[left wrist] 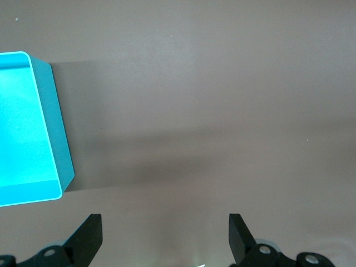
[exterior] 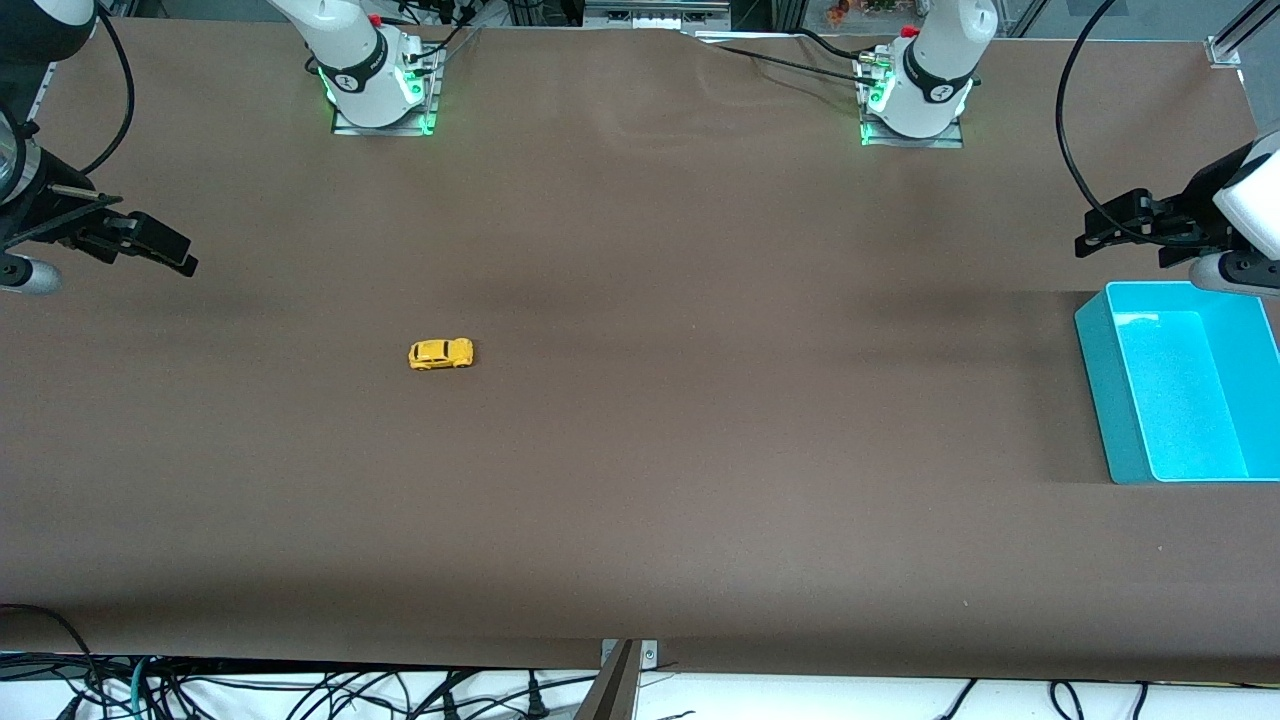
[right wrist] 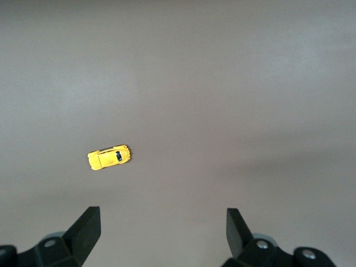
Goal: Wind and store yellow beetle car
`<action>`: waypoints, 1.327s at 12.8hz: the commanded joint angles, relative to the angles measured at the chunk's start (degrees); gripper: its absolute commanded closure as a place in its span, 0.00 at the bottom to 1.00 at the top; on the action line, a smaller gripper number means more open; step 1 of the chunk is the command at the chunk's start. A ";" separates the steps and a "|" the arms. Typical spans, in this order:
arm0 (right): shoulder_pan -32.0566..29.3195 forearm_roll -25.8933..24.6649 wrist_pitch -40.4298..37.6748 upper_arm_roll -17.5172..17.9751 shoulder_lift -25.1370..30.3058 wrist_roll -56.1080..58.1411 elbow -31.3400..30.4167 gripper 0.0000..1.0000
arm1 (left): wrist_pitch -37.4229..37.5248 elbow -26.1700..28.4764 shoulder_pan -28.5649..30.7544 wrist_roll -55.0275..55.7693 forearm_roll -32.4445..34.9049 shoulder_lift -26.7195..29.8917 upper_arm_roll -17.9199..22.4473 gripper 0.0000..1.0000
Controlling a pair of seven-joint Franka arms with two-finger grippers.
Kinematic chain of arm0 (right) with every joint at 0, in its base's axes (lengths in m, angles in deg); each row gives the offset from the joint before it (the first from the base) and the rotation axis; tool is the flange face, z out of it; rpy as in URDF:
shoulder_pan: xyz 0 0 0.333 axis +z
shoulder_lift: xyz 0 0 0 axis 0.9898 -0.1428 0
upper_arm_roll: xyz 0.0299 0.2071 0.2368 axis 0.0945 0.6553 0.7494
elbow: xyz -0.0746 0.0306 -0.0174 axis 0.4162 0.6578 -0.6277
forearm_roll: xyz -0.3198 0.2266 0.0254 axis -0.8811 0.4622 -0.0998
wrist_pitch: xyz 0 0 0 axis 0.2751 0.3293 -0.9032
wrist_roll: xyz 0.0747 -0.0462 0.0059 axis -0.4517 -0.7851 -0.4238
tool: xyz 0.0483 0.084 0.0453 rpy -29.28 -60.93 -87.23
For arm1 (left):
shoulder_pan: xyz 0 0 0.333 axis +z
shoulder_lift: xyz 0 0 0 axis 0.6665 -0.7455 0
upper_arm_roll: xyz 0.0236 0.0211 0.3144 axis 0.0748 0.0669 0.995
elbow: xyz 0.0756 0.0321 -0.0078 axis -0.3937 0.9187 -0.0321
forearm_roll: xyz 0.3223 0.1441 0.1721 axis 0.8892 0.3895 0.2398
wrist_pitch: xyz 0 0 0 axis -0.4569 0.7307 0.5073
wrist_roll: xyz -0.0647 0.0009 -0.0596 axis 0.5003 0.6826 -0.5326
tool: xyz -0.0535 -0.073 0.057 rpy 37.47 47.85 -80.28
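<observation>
Brown table [exterior: 640, 450] cloth is seen carrying the yellow beetle car [exterior: 441, 353], set well apart from the turquoise bin [exterior: 1095, 345], which is shown empty. Both the left gripper [exterior: 1090, 240], held above the table just beside the bin, and the right gripper [exterior: 175, 255], held well apart from it, are spread wide with nothing grasped.

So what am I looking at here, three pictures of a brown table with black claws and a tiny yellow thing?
These are two robot arms bolted along one edge of a brown-covered table. The wide picture comes from a high camera facing them. The other two come from cameras on each arm's wrist, looking down past its own black two-finger claw. The right gripper hangs open above bare table near the small bright-yellow beetle-shaped toy car, which sits alone on the cloth, toward the right arm's end. The left gripper hangs open too, beside the empty turquoise plastic bin at the left arm's end. Neither claw holds anything.
</observation>
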 commanded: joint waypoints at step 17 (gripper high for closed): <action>2.34 -0.57 -2.57 -0.06 -1.05 0.29 -0.08 0.00 | -0.14 -0.51 0.06 -0.80 1.12 -0.07 -0.23 0.00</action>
